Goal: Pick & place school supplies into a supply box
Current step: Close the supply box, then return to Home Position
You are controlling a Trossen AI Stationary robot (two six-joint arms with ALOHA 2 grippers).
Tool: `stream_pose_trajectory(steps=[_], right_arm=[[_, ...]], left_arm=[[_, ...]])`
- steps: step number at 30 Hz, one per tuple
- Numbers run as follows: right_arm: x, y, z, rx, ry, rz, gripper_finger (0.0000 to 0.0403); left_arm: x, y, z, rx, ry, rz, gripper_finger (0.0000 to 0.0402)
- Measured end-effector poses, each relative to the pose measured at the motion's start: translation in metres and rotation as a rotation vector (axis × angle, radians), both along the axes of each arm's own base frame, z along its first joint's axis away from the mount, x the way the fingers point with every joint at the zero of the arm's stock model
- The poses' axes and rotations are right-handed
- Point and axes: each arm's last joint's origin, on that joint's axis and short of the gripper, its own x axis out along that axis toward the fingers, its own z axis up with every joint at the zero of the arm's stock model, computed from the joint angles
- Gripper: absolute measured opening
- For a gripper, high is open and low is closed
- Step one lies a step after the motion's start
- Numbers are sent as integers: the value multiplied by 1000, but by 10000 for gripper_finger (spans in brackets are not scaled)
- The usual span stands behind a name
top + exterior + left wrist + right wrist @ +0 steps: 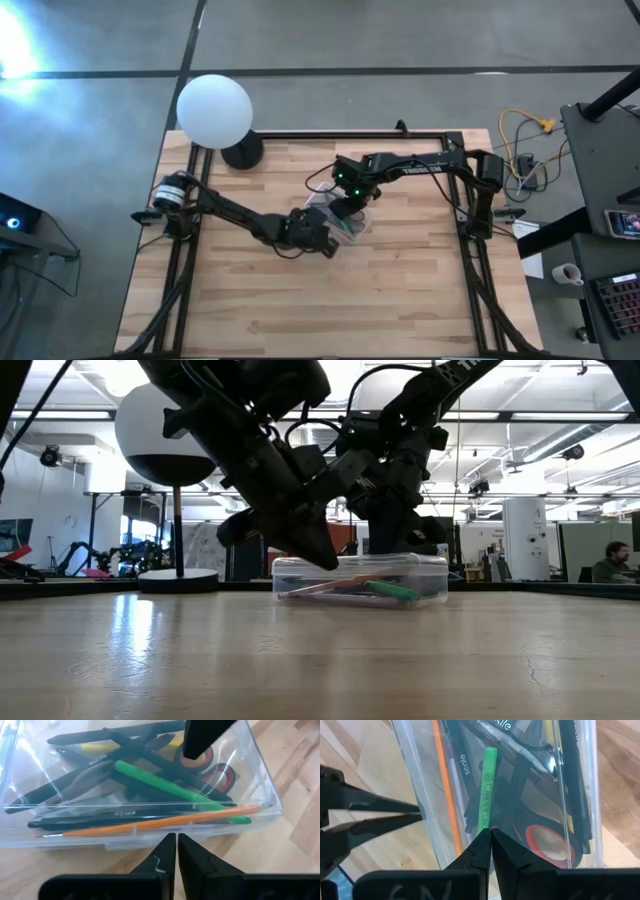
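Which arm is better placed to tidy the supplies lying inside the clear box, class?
Probably the right. The right gripper, fingers shut, is already just above the supply box over the green marker and scissors. The left gripper, also shut, sits outside the box's long wall.

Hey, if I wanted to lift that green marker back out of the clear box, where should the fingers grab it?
Probably mid-barrel, coming straight down from above. The green marker lies flat atop the dark pens in the clear box, its middle exposed; the walls block any sideways approach.
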Motion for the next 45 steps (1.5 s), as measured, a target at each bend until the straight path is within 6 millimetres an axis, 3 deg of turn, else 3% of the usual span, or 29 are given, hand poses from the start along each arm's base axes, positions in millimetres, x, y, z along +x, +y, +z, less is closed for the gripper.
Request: stream_pose_trajectory(steps=[7,11,14,18,21,29,33,39,42,45], right_arm=[[1,5,0,-1,9,13,13],[1,5,5,2,-1,12,13],[2,5,18,-13,-40,13,13],[1,2,43,-88,-96,-3,13],[-3,-5,67,-180,-162,-19,13],[-32,-13,101,-415,-120,1,13],[-51,-9,113,-461,-64,108,13],[-75,-2,143,-586,-112,180,13],[-90,7,156,-713,-114,273,13],[-109,14,167,-722,-92,276,13]], left_arm=[[3,9,-15,-2,33,18,6],[1,5,-10,4,43,-18,6],[-6,3,-12,23,123,-43,6],[-17,-8,7,33,159,-69,6],[-26,-14,5,23,208,-66,6],[-35,-20,17,-44,138,71,6],[-40,-19,42,-59,54,71,6],[-52,-13,68,-29,7,19,6],[-63,-10,64,-64,-3,54,6],[-74,-13,67,-114,-93,68,6]])
